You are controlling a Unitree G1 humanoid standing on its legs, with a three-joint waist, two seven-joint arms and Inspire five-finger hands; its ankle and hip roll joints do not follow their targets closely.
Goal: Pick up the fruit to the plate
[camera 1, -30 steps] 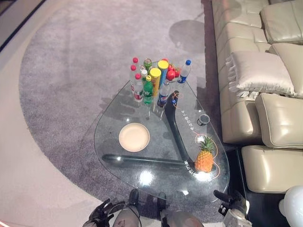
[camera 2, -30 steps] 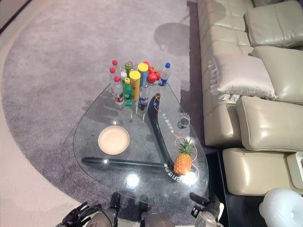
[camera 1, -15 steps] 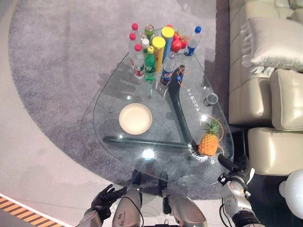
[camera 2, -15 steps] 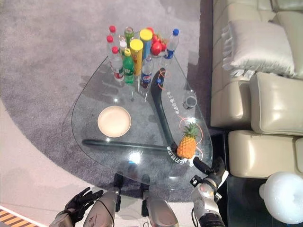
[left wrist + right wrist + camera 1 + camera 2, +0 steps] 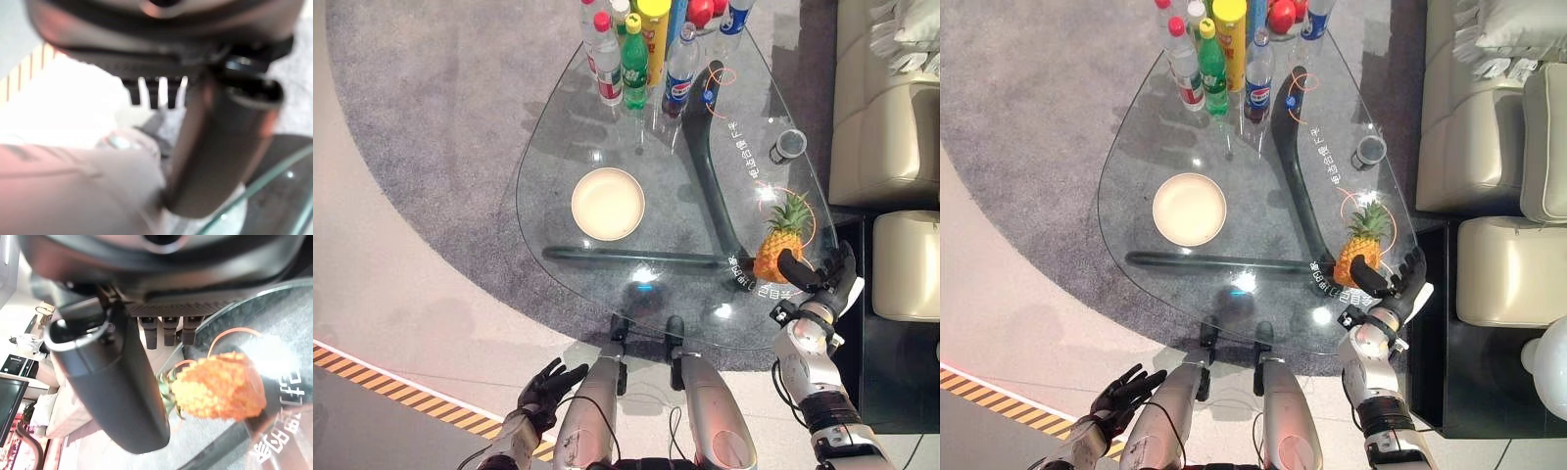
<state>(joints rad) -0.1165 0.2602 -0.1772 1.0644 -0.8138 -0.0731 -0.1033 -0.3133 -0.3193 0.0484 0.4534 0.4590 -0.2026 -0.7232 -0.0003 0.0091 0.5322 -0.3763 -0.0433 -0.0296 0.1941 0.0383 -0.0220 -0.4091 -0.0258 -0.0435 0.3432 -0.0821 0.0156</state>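
A pineapple stands upright near the right edge of the glass table. My right hand is open just behind it on the near-right side, with its thumb by the fruit's base. In the right wrist view the pineapple lies just past the straight fingers, and nothing is held. The round cream plate sits empty left of the table's middle. Well below the table's near edge, my left hand hangs open with spread fingers.
Several bottles and a tall yellow can crowd the table's far end, with red fruit behind them. A small grey cup stands beyond the pineapple. A beige sofa runs along the right. Striped floor tape crosses the lower left.
The camera has tipped down and closer to the table. My right hand has moved forward to the pineapple's near side. The left hand stays low.
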